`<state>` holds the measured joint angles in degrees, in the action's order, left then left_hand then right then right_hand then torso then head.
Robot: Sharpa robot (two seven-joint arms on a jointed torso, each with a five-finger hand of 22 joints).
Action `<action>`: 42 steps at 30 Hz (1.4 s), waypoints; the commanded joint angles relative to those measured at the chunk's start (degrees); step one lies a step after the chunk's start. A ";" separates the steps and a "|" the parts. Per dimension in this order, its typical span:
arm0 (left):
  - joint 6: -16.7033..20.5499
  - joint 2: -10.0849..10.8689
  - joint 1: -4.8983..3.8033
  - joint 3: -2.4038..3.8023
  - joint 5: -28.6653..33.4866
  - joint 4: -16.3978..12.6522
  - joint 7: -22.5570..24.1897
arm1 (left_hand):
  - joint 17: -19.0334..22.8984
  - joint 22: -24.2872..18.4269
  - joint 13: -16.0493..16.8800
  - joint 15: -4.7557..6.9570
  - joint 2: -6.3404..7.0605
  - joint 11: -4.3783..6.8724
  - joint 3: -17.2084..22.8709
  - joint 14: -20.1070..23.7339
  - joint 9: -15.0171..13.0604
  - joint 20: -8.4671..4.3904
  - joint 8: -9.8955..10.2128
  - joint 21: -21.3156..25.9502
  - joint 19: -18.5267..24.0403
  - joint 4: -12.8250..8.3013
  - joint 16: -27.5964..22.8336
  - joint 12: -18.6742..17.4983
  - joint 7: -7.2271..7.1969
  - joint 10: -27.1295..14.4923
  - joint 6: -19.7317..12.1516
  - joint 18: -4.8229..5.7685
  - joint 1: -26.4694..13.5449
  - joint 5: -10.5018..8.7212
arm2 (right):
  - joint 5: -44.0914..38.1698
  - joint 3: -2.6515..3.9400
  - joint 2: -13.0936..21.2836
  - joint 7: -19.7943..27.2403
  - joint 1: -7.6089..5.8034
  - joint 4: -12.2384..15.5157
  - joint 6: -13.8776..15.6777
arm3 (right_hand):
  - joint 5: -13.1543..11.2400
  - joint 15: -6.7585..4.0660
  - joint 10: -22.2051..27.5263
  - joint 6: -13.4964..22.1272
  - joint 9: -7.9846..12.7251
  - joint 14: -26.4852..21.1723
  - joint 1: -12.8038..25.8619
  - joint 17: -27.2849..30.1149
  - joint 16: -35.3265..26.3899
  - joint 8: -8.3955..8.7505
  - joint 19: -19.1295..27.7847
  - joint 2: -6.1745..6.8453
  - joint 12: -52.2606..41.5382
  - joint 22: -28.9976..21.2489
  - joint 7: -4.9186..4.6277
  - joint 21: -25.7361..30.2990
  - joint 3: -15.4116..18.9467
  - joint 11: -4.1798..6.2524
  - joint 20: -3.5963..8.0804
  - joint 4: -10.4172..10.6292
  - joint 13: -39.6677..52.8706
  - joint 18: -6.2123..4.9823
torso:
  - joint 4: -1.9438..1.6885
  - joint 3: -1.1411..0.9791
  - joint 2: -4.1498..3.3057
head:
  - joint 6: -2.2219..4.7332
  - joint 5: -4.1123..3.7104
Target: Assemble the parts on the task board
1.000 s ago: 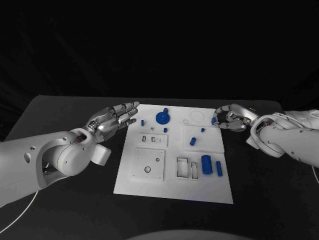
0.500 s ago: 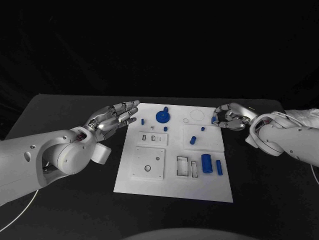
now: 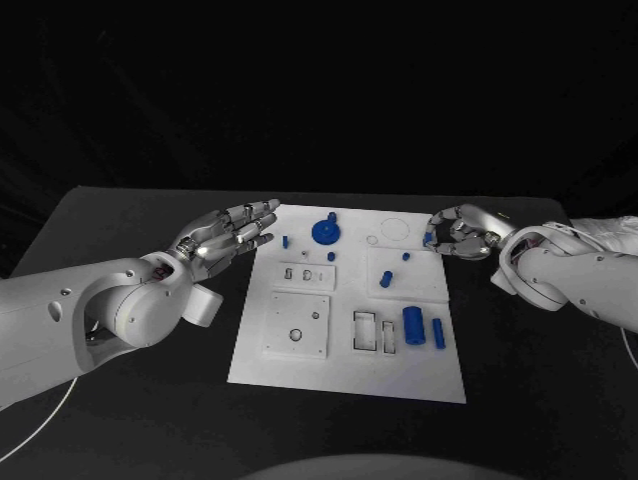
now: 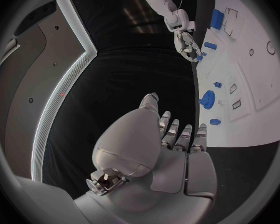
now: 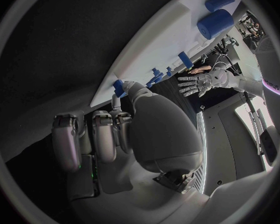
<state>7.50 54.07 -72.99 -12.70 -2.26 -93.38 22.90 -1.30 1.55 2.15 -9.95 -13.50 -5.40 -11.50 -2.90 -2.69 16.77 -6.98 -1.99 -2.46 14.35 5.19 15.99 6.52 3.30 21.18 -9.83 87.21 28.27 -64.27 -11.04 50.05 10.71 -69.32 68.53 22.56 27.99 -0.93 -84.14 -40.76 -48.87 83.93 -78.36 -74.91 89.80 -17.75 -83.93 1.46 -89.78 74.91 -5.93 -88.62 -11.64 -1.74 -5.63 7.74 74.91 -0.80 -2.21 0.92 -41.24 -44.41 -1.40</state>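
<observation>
The white task board (image 3: 298,345) lies in the middle of the table. On it are a blue gear-like part (image 3: 326,234), several small blue pegs such as one (image 3: 386,281) near the centre, a thick blue cylinder (image 3: 413,326) and a slim one (image 3: 437,333). My left hand (image 3: 230,232) hovers open beside the board's far left edge, fingers spread. My right hand (image 3: 461,232) is at the board's far right edge with its fingers curled in, pinching a small blue part (image 3: 429,239). That small blue part (image 5: 118,87) sits at the thumb tip of the right hand (image 5: 124,134).
The board has several recessed slots, among them a rectangular pair (image 3: 374,334) near the front and a round outline (image 3: 394,230) at the far side. Black table (image 3: 132,220) surrounds the board on both sides.
</observation>
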 commanded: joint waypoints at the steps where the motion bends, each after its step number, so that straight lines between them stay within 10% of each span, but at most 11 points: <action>1: -1.10 0.06 -0.01 0.04 -0.28 -0.14 0.56 | -0.07 -0.43 0.07 -0.09 0.14 -0.48 0.26 -0.36 -0.05 0.03 -0.35 -0.29 -0.55 0.01 0.37 0.30 0.14 0.02 -0.02 -0.19 0.55 0.40 | 0.67 0.00 0.04 0.97 0.04 0.36 0.99 | 0.87 0.14 -5.86 -0.65 -0.17 6.07 -0.32 -15.09 0.20 -0.54 -4.37 -0.08 -0.22 14.41 0.05 0.11 -0.51 0.07 -0.09 -0.15 15.09 0.28 | 0.01 0.01 0.02 | -0.02 0.08; 23: -0.92 -0.07 -0.01 0.04 -0.30 -0.09 0.71 | -0.08 -0.42 0.08 -0.12 0.15 -0.56 0.27 -0.39 -0.04 0.03 -0.32 -0.31 -0.58 0.02 0.42 0.40 0.12 0.06 -0.11 -0.18 0.55 0.40 | 1.12 0.15 -1.97 -0.40 -3.15 9.66 -0.78 | 1.85 0.05 -5.86 -2.02 -0.36 6.07 0.12 -15.09 0.20 -1.48 -4.21 0.24 -0.22 14.34 -0.06 0.25 -0.81 0.08 0.00 -0.05 15.09 0.23 | -0.17 -0.04 0.02 | -0.48 0.55; 42: -0.99 -0.82 -0.01 0.05 -0.30 0.29 0.71 | -0.08 -0.41 0.09 -0.15 0.16 -0.64 0.28 -0.43 -0.04 0.04 -0.33 -0.34 -0.62 0.03 0.48 0.47 0.10 0.10 -0.11 -0.17 0.54 0.40 | -2.06 0.43 -9.71 -4.24 -3.58 10.41 -2.99 | 2.14 0.27 -5.86 -4.03 0.40 6.07 0.56 -15.09 0.20 -1.63 -3.83 0.76 -0.22 14.18 -0.35 0.59 -1.33 -0.28 -0.11 -0.22 15.09 0.11 | -0.15 0.02 0.01 | -0.82 1.26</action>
<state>7.47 53.38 -72.98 -12.71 -2.32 -93.01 22.94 -1.34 1.55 2.19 -9.95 -13.50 -5.60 -11.51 -2.90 -2.68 16.97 -6.98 -2.00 -2.66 14.35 5.42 16.32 6.51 3.51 21.18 -9.83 87.21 28.48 -64.29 -10.62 40.66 8.35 -72.89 79.03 21.60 29.86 -0.93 -84.14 -44.47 -48.52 83.93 -77.82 -74.95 89.80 -19.27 -83.93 2.00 -89.78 74.93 -6.30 -88.41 -12.60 -1.74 -5.63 7.43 74.90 -0.80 -2.27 0.96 -41.22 -45.18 -0.26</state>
